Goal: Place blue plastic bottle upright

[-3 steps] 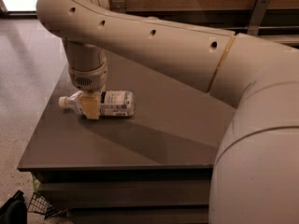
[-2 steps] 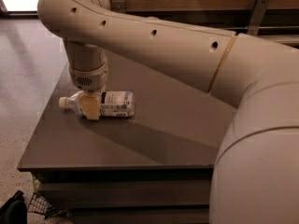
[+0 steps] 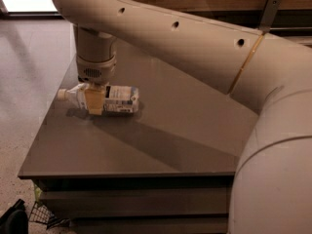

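The blue plastic bottle (image 3: 119, 99) is clear with a white cap and a printed label. It is horizontal, cap pointing left, over the left part of the grey table (image 3: 161, 145). My gripper (image 3: 95, 100) comes straight down from the wrist and is shut around the bottle near its shoulder. One tan finger (image 3: 95, 102) shows in front of the bottle. The bottle seems to hang a little above the tabletop, with a shadow under it. No green can is in view.
The table's left edge (image 3: 46, 126) is close to the bottle. My large arm (image 3: 204, 48) spans the right side. A wire basket (image 3: 46, 213) and a dark object sit on the floor at lower left.
The gripper and the bottle have risen slightly and shifted a little left; the bottle stays horizontal in the grip.
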`<action>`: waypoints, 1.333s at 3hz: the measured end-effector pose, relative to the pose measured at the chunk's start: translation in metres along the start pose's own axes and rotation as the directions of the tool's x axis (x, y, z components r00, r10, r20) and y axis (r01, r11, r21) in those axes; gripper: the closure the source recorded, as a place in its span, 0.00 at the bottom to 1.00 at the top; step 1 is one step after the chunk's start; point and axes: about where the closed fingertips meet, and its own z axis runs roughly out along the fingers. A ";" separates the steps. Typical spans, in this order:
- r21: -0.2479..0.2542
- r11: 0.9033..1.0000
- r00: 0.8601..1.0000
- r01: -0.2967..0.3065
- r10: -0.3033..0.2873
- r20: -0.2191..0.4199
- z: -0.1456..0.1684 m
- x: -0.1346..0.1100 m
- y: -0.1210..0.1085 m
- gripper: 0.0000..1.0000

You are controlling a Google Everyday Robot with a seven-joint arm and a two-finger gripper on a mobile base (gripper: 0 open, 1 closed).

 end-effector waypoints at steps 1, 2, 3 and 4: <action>0.031 0.997 0.986 0.067 -0.071 0.150 -0.033 -0.007 -0.015 1.00; 0.063 0.993 0.942 0.102 -0.117 0.314 -0.053 -0.010 -0.029 1.00; 0.081 0.989 0.839 0.124 -0.148 0.524 -0.059 -0.010 -0.033 1.00; 0.090 0.991 0.725 0.103 -0.137 0.675 -0.063 -0.008 -0.028 1.00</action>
